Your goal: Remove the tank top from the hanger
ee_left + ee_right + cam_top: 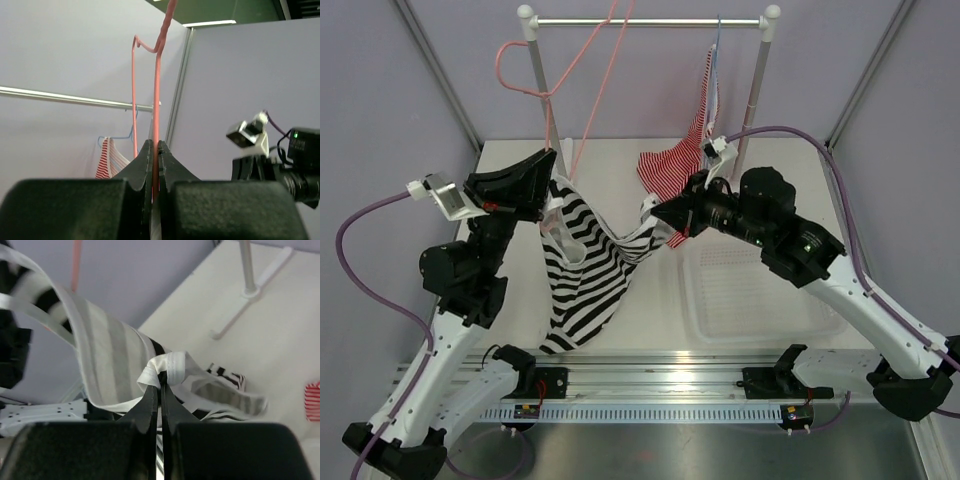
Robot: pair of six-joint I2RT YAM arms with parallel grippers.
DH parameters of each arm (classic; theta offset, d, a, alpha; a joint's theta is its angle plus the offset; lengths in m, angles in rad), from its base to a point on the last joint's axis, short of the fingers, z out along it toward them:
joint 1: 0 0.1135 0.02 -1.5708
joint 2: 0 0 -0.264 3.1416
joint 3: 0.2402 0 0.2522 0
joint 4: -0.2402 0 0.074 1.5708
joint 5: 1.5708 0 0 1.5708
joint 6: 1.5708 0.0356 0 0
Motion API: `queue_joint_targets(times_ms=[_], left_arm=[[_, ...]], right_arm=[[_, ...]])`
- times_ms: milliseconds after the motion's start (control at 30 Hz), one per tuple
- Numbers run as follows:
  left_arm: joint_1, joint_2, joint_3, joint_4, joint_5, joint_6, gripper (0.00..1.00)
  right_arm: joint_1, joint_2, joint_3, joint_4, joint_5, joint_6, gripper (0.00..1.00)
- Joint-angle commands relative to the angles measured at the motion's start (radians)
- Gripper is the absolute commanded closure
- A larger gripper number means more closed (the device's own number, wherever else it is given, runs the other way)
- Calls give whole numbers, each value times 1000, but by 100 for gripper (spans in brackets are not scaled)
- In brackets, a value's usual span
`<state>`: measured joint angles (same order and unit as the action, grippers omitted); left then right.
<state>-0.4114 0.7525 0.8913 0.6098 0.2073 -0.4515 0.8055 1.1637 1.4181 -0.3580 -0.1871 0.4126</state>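
While pinching the pink wire hanger (pixel 156 100) up in the air with the left gripper (pixel 155 150), looks to be in the middle of the pull-off step. Got that left gripper fully closed on the thin wire. Same deal with the right gripper (pixel 161 380): shut tight, nipping a white-edged strap (pixel 170 364) of the tank top (pixel 582 285) right at the tips. Leaves the striped top slung between the two, sagging down toward the desk (pixel 655 310). Can't say whether fully off the hanger yet; guessing not, judging by the bunched fabric at the left gripper. Next up, probably: hold the wire steady, drag the strap sideways past the hanger's shoulder, slowly, no snagging.
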Motion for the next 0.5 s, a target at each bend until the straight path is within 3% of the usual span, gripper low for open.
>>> queue_joint_targets(times_ms=[0,167,367,467], left_arm=[[-4,-25,61,127,-94,75,100],[-4,-50,63,116,-203,155,100],[-4,-71,58,82,-249,215,100],[-4,-96,69,19,-272,220,100]], right_arm=[[4,-21,-115,-136,130,-66,100],[4,-78,-281,-131,181,-54,100],[4,-150,-239,-211,312,-78,100],[4,-167,-209,-205,266,-83,100]])
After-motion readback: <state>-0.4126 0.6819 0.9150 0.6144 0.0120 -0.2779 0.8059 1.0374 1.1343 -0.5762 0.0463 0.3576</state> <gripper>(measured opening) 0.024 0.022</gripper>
